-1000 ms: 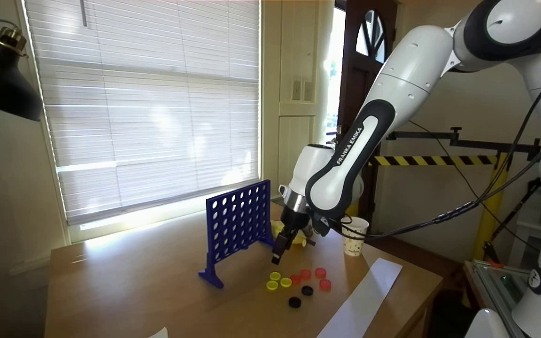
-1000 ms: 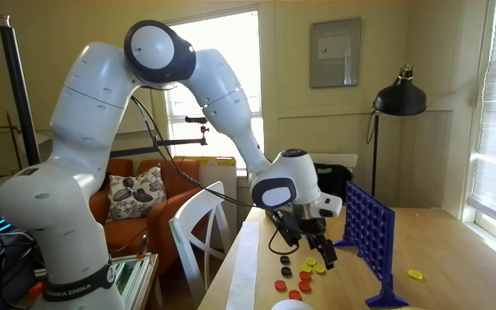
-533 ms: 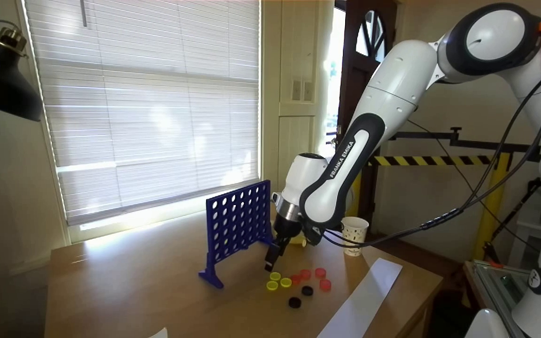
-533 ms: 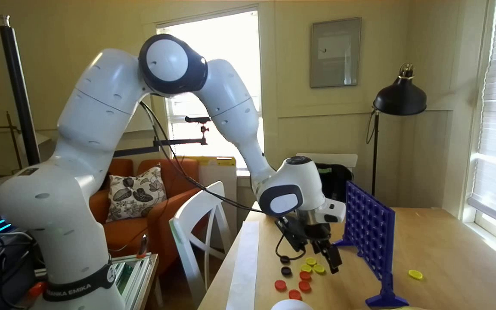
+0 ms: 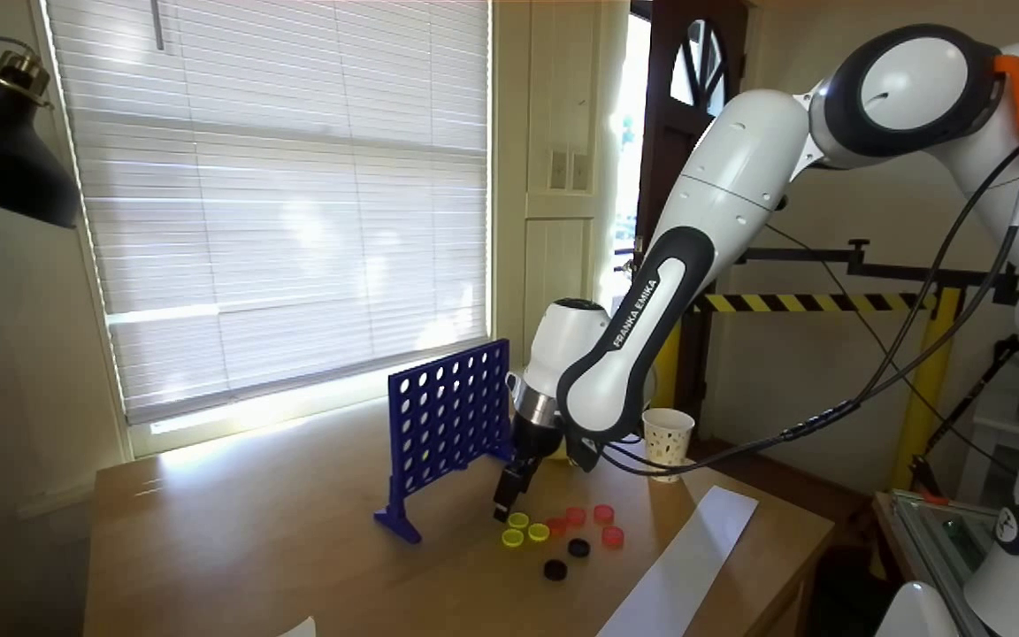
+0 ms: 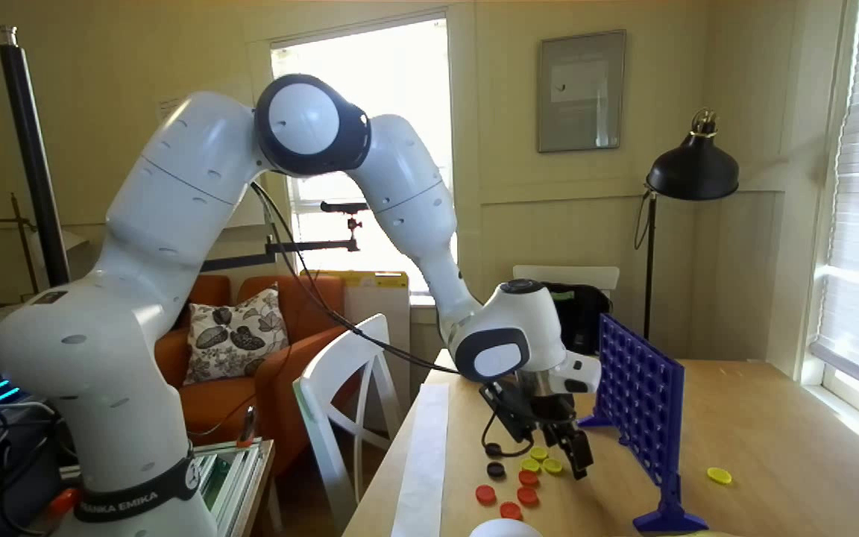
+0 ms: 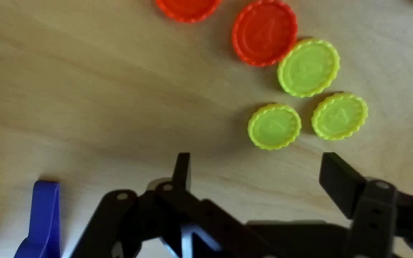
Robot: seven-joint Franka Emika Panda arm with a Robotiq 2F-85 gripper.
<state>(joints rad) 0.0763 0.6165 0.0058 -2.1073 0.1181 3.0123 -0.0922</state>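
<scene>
A wooden table (image 5: 235, 557) sits before closed blinds (image 5: 271, 203); in an exterior view, splayed feet (image 5: 398, 524) brace its blue Connect 4 grid (image 5: 449, 420) upright. In an exterior view, the gripper (image 6: 580, 461) hangs aslant beside 3 yellow discs (image 6: 552, 466). In the wrist view, the fingers (image 7: 341, 182) stand wide apart, empty; the nearest yellow disc (image 7: 274, 126) rests just beyond, steady on its flat face.

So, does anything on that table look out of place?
In an exterior view, one yellow disc lies alone, across the blue rack from the three other yellow discs, so it looks like a stray.
</scene>
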